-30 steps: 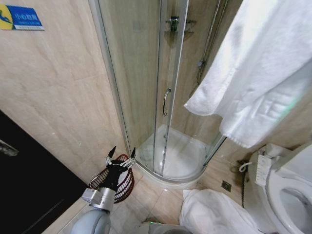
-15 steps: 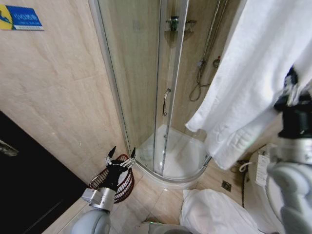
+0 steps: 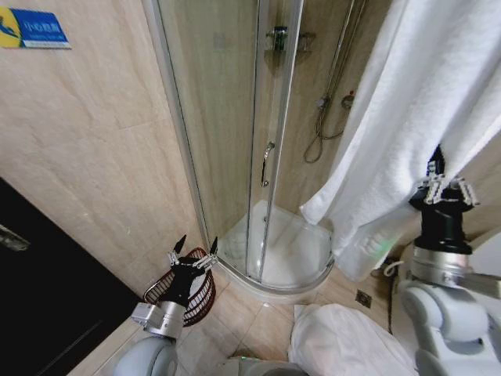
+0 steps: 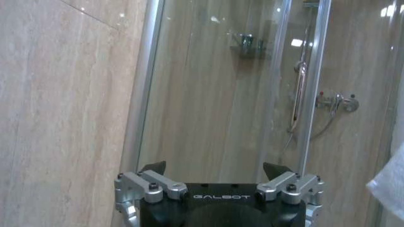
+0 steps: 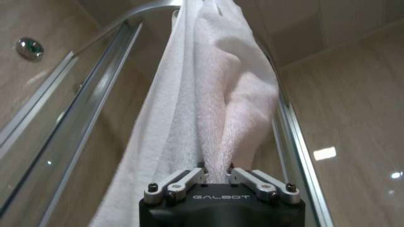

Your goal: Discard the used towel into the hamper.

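A bathroom scene, left to right: the left end effector (image 3: 194, 247) is held well above the floor with its fingers spread wide and nothing between them, directly above the rim of the hamper (image 3: 205, 296), a dark reddish-brown wire basket standing on the tiled floor against the beige wall, just beside the curved base of the shower enclosure (image 3: 266, 157). A strip of bare floor tile separates the hamper from a heap of white cloth (image 3: 344, 341) lying on the floor farther right. At the right, the towel (image 3: 415, 117) hangs in long white folds from high up, draped down in front of the shower glass, its lower edge well above the floor. The right end effector (image 3: 445, 186) is raised with its fingers pressed together on a fold of the towel (image 5: 215, 109), seen close up in the right wrist view, where the fabric runs up from between the fingertips (image 5: 196, 174) toward the curved top rail of the enclosure.
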You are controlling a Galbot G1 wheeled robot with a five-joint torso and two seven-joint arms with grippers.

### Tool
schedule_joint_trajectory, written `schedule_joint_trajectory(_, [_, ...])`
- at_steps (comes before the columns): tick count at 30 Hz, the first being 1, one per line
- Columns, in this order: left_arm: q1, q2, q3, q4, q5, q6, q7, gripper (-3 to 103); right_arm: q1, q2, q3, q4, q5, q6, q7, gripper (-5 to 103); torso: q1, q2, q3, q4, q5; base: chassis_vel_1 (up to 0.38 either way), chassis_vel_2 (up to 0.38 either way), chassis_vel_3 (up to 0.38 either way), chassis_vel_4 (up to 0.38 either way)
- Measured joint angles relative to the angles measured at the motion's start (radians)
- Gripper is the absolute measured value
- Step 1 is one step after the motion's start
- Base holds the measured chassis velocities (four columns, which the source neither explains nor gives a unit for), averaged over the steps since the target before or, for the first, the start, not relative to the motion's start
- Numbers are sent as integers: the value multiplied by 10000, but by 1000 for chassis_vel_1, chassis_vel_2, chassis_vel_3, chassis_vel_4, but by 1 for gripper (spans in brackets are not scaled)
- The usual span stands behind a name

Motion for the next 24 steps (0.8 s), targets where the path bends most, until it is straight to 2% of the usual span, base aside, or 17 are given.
schedule_joint_trajectory(7, [0,0,0,0,0,0,0,100,-189,570,-99,-440,-1026,1167,-299,6,0,0,0,1,-1,0,0,0,0])
schedule_joint_trajectory(14, [0,0,0,0,0,0,0,100,-547,1306,-252,-727,-1462,1847,-576,6,0,0,0,0,0,0,0,0,0])
schedule_joint_trajectory(24, [1,0,0,-1,0,0,1,100,-726,1635,-79,-642,-2074,2872,-364,6,0,0,0,-1,0,0,0,0,0])
